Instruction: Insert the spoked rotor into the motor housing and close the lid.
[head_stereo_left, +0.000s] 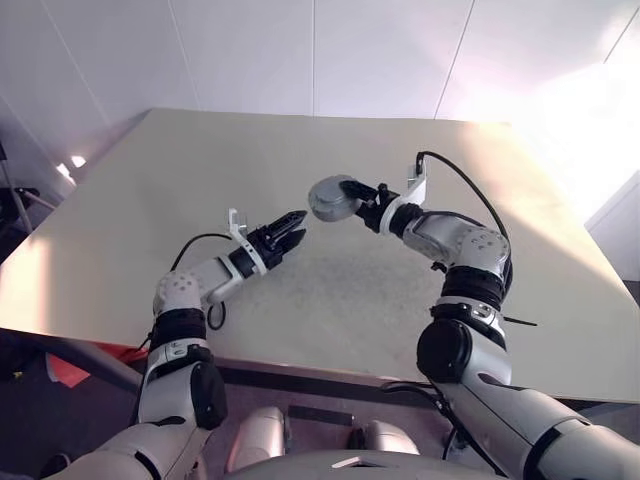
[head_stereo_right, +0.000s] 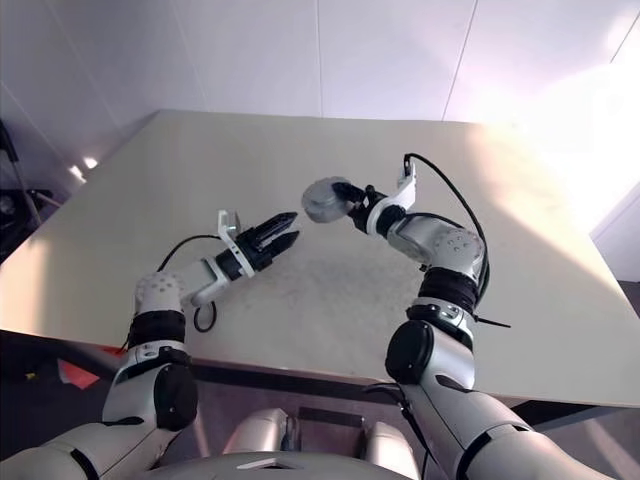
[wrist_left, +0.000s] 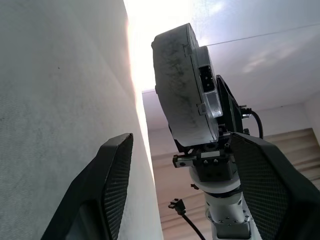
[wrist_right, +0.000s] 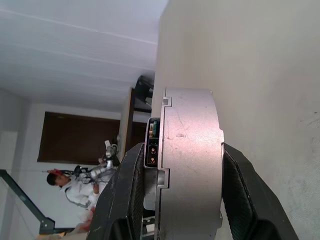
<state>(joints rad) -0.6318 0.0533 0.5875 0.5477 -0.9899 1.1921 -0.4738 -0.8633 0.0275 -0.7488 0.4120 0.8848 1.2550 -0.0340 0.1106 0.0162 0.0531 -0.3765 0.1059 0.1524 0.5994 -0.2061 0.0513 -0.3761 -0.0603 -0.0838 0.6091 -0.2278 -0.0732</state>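
Grey metal round motor housing (head_stereo_left: 333, 198) held up off the beige table (head_stereo_left: 150, 200)
Right gripper (head_stereo_left: 352, 193) clamps its flat faces, edge-on toward the left gripper (head_stereo_left: 290, 230), whose jaws stand apart and empty, likely for a handover

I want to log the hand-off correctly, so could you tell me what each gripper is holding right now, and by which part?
The right gripper holds the motor housing with a finger on each flat face, above the table. The left gripper is open and holds nothing.

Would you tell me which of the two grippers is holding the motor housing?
The right gripper clamps the motor housing above the table; the left gripper is open and empty.
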